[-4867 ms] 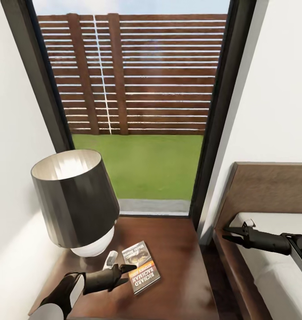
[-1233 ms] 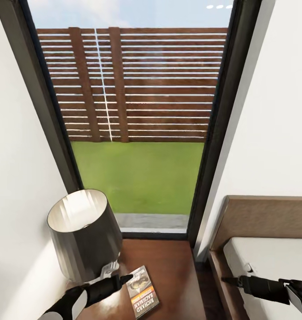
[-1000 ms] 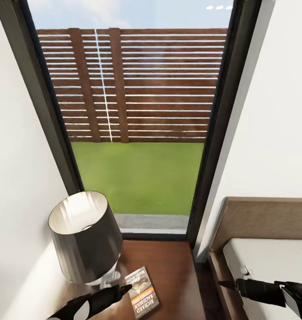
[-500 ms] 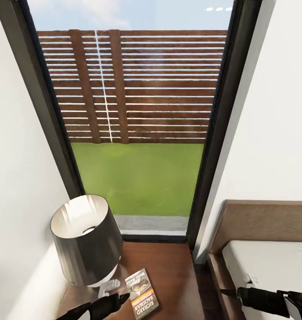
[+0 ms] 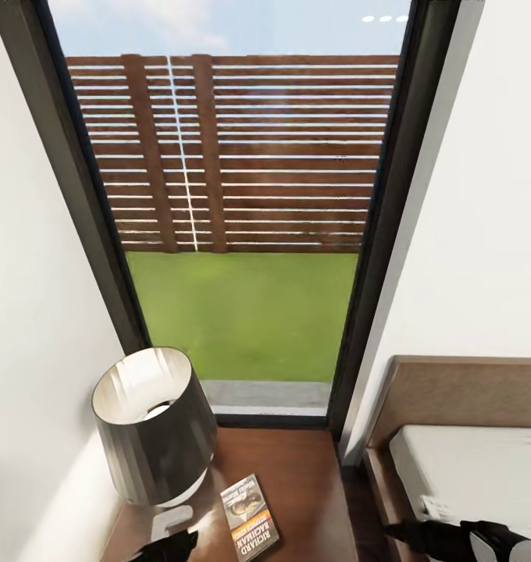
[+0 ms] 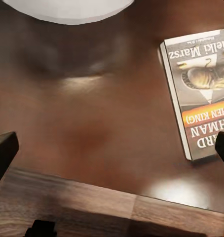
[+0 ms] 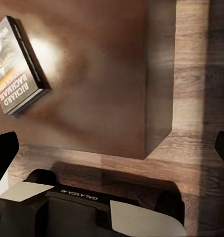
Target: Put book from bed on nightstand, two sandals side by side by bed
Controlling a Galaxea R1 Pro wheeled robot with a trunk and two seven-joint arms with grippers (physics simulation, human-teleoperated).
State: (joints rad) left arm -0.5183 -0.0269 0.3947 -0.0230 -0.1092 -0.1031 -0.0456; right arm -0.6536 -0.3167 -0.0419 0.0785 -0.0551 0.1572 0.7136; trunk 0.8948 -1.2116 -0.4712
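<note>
Head view, scanning left to right: lamp (image 5: 152,425) sits at about 7 o'clock on the nightstand (image 5: 297,468), taking the wall-side corner. Left gripper (image 5: 176,542) is at 6–7 o'clock, just short of the book (image 5: 250,517). Left wrist cam shows both fingertips spread wide with nothing between them, so it's released and holding nothing. Book lies flat, cover up, at 6 o'clock on the stand, clear of the lamp base; probably put there because that's the free area nearest the bed. Book step looks done to me.

Window (image 5: 242,211) fills 12 o'clock. Bed (image 5: 468,460) with headboard is at 4–5 o'clock, mattress bare where visible. Right gripper (image 5: 398,532) is at 5 o'clock over the bed's near edge; right wrist cam shows its fingers wide apart, empty, parked out of the way.

Sandals remain, likely next.
</note>
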